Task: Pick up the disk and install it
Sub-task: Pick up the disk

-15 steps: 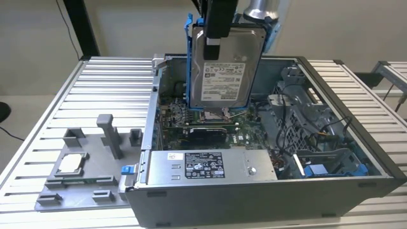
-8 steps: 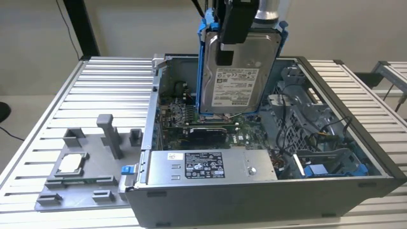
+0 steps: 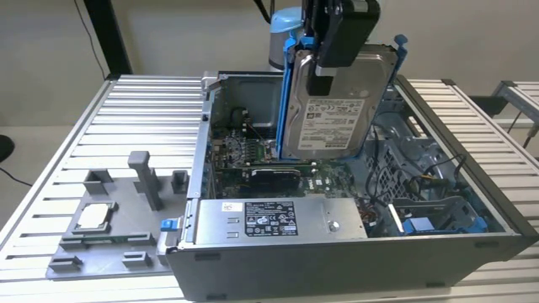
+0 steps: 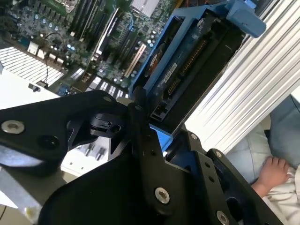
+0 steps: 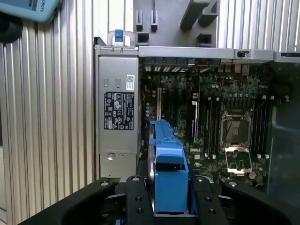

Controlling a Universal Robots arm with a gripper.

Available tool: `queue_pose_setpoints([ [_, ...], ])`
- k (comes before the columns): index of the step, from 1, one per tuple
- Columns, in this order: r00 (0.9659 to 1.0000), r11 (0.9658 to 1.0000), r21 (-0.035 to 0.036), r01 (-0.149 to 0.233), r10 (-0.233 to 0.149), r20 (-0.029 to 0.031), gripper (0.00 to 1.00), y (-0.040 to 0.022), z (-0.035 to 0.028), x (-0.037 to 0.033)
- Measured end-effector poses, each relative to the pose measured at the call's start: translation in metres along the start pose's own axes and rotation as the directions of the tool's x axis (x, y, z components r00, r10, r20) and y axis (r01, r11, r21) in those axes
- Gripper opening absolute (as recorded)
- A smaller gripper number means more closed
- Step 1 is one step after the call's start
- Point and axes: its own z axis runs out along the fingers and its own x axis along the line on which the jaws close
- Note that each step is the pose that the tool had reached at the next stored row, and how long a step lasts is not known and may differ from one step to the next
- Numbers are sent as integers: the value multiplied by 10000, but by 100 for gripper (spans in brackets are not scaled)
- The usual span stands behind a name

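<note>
**A:** Disk [image 3: 332, 123] is hanging on end over the open computer case [image 3: 337, 265]. Long axis is near vertical, label faces the exterior camera, connector end up.

**B:** Yep, gripper [image 3: 324, 79] is closed on its upper end, pinching the flat faces. Stiff metal, likely hefty, smooth and knock-sensitive. I'd grab the blue bracket [image 3: 289, 95] sides, never the circuit side.

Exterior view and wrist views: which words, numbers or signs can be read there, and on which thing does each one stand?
White label on the disk: printed lines, too small to read.
Black label on the silver box: white print and symbols, too blurred to read.
Small white sticker beside the black label: unreadable.
Green circuit board: "DELL". Blue robot part at top left of the first wrist view: "ROBOTS".
</note>
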Motion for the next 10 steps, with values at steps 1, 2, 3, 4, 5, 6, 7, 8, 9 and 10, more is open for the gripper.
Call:
queue_pose_setpoints([
  [1, 10000, 10000, -1, 0, 0, 0, 0, -25, 0, 19],
  [2, 10000, 10000, -1, 1, -1, 0, 0, -50, -1, 39],
  [3, 10000, 10000, -2, 1, -1, 0, 0, -75, -1, 58],
  [4, 10000, 10000, -2, 0, 0, 0, 0, -99, -1, 77],
  [5, 10000, 10000, -4, -1, 1, 0, 0, -125, -1, 97],
  [6, 10000, 10000, -4, 0, 0, 0, 0, -152, -1, 116],
  [7, 10000, 10000, -4, 1, -1, 0, 0, -177, -2, 135],
  [8, 10000, 10000, -5, 1, -1, 0, 0, -202, -2, 153],
  [9, 10000, 10000, -5, 0, 0, 0, 0, -227, -2, 172],
  [10, 10000, 10000, -6, 0, 0, 0, 0, -255, -2, 192],
])
